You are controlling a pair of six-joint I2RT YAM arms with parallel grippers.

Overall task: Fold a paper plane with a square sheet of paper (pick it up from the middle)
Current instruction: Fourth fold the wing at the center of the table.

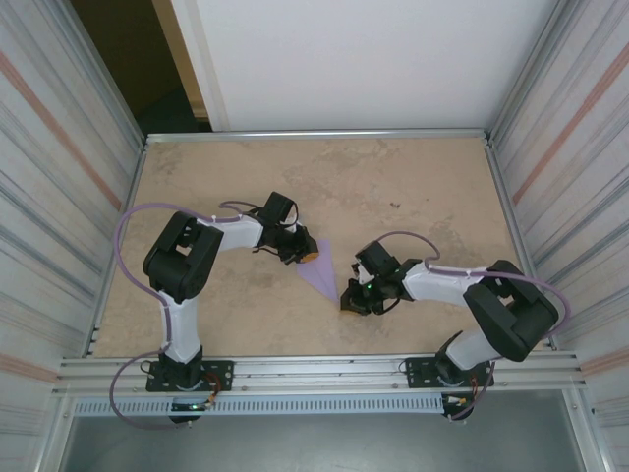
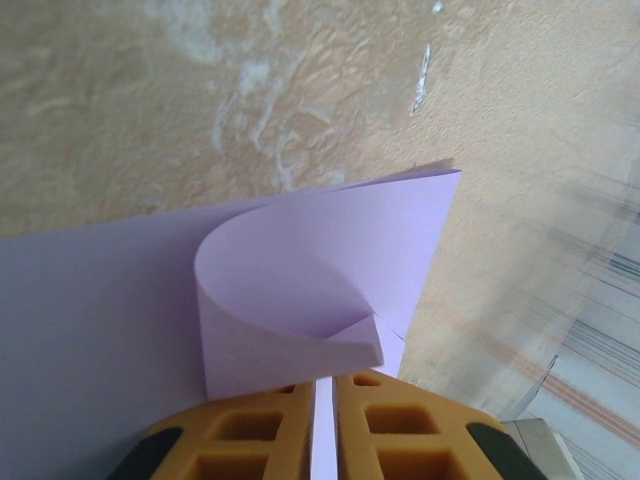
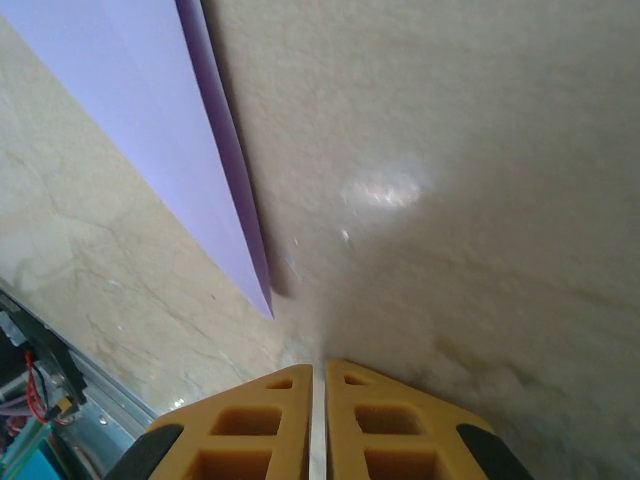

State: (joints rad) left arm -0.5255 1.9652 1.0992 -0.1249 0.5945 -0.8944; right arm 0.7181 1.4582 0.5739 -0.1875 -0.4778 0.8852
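Seen from above, a beige stone-patterned desk (image 1: 393,187) sits inside a metal-walled enclosure, with two robot arms mounted along its near edge. A lavender paper (image 1: 319,273), folded into a narrow pointed wedge, lies on the desk between the two arms, its point aimed at the near edge. The left gripper (image 1: 309,258) sits at the paper's wide far end, touching it. In the left wrist view, the left gripper (image 2: 323,385) has its orange fingers (image 2: 260,430) pressed together on the paper (image 2: 100,300), with a thin lavender strip showing between them. Just past the fingers, a flap of the paper curls up off the flat sheet in a loose roll. The right gripper (image 1: 349,298) rests low on the desk just to the right of the paper's point. In the right wrist view, its fingers (image 3: 390,420) are closed with nothing between them, and the paper's sharp tip (image 3: 130,90) lies near them, not touching.
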